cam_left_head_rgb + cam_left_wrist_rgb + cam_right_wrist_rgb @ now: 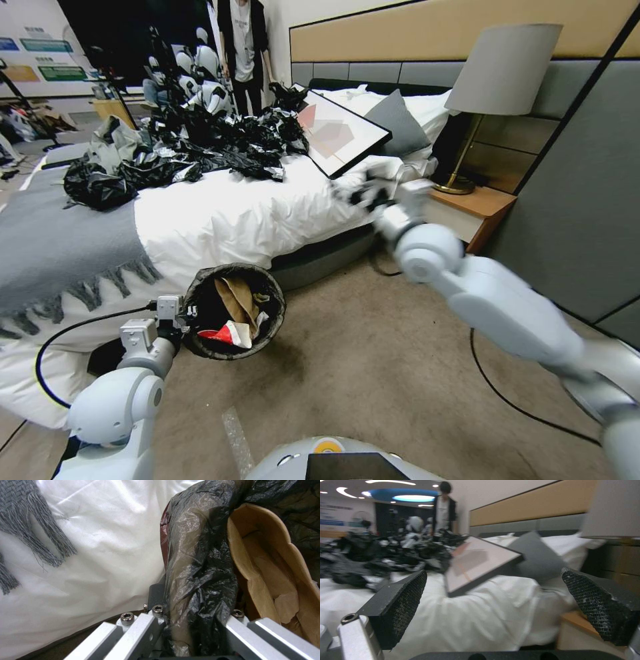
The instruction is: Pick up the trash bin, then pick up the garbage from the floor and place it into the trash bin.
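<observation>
Black liner plastic, folded over the rim of the trash bin [235,311], is pinched in my left gripper [181,315]; I hold the bin off the carpet beside the bed [253,213]. Inside it lie a brown paper bag [273,580] and a red-and-white wrapper [227,333]. My right gripper [496,605] is raised toward the bed, fingers spread wide, holding nothing.

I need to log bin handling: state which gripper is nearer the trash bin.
Left. The left gripper is shut on the trash bin at its bag-lined rim. The right gripper is open, held out far off by the bed's edge near the nightstand.
</observation>
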You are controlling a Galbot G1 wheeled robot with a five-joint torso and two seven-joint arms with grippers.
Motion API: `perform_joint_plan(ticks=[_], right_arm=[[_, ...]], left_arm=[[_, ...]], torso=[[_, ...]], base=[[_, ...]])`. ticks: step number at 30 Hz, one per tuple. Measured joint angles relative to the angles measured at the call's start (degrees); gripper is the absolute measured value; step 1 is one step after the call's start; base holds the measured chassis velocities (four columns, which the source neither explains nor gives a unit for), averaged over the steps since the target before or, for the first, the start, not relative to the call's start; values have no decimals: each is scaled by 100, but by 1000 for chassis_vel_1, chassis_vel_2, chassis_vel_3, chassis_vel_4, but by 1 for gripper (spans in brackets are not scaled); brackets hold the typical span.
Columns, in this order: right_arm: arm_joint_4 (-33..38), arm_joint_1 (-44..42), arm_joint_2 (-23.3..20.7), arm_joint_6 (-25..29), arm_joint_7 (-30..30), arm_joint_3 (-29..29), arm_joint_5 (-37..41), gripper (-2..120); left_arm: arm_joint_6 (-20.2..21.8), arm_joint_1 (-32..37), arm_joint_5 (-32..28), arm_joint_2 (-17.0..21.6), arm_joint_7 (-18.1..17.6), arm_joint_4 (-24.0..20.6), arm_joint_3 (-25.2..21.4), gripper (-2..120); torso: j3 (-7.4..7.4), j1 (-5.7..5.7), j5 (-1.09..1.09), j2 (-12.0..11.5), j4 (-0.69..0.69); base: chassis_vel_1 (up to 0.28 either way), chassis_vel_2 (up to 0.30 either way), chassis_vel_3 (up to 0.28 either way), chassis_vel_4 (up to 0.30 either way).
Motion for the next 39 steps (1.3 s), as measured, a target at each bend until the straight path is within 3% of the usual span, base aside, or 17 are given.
perform_joint_plan(ticks=[4, 9, 11, 12, 13, 19, 39], right_arm=[[-209, -1520, 518, 462, -457, 1264, -1303, 100], [-549, -2378, 1045, 965, -752, 1888, -2244, 100], [-948, -2850, 1578, 1488, -999, 2193, -2982, 100], [-948, -2850, 1578, 1488, -999, 2193, -2982, 100], [-1100, -3097, 1897, 1681, -1086, 2275, -3193, 100], [-1015, -3476, 2315, 1798, -1156, 2462, -3305, 100], [-899, -3505, 2533, 1801, -1158, 2369, -3414, 100]], left_arm=[[0, -1, -32, 1, -40, -18, 2, 0], [0, -11, -37, -15, -74, 2, 23, 0], [0, -23, -29, -58, -118, 30, 57, 0], [0, -23, -29, -58, -118, 30, 57, 0], [0, -24, -29, -54, -119, 30, 66, 0], [0, -20, -32, -1, -120, 65, 43, 0], [0, 5, -73, -39, -113, 92, 70, 0]], torso=[[-1, 0, 0, 0, -2], [0, 0, -3, 0, 1], [0, 0, -7, 0, 1], [0, 0, -7, 0, 1], [0, 0, 1, 0, 0], [0, 0, -5, 0, 1], [0, 0, -5, 0, 0]], base=[[0, 0, 0, 0], [0, 0, 0, 0], [0, 0, 0, 0], [0, 0, 0, 0], [0, 0, 0, 0], [0, 0, 0, 0], [0, 0, 0, 0]])
